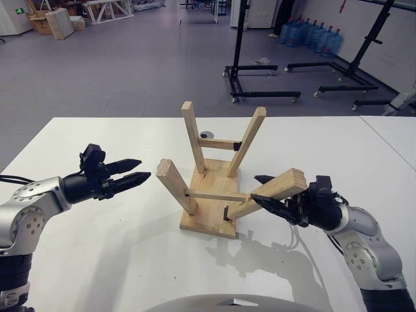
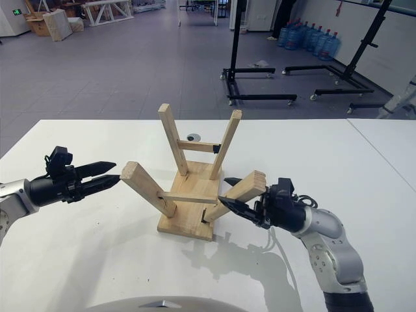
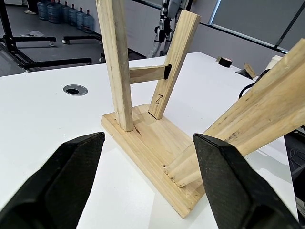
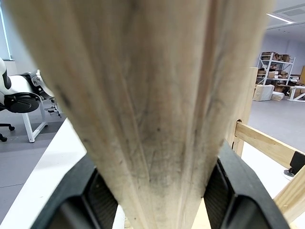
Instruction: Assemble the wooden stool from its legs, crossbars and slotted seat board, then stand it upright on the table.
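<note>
Stool (image 1: 214,195) — upside down at mid-bench (image 1: 91,136), seat board (image 1: 207,221) flat on the surface, legs pointing up (crossbars (image 1: 218,144) fitted). Right claw (image 1: 255,188) — clamped on the near right leg (image 1: 281,187). Left claw (image 1: 143,168) — fingers spread, holding nothing, near the near left leg (image 1: 175,185), apart from it.

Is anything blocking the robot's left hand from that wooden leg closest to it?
Nothing visible does. The open left hand hovers beside the nearest leg, with just white table beneath the gap between them.
</note>
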